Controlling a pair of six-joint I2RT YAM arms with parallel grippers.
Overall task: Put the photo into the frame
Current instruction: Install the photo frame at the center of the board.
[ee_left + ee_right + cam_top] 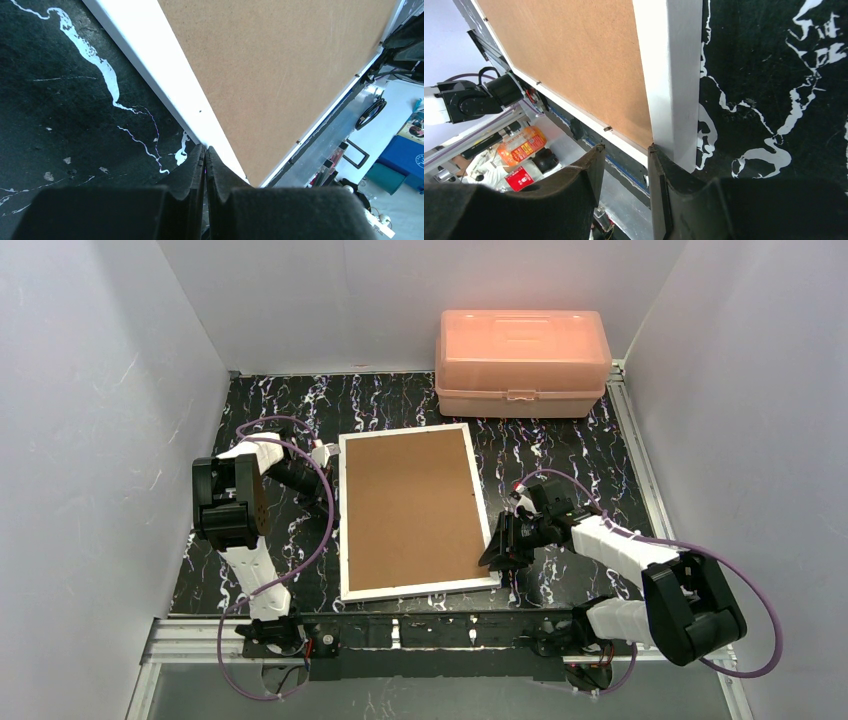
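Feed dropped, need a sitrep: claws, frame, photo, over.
Left claw shut at left edge of frame. Right claw open at its right edge, towards the near corner. Frame lies board-side up; photo not in view. Pink box at rear, apart.

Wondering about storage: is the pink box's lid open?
No, the pink box has its lid shut flat on its base.
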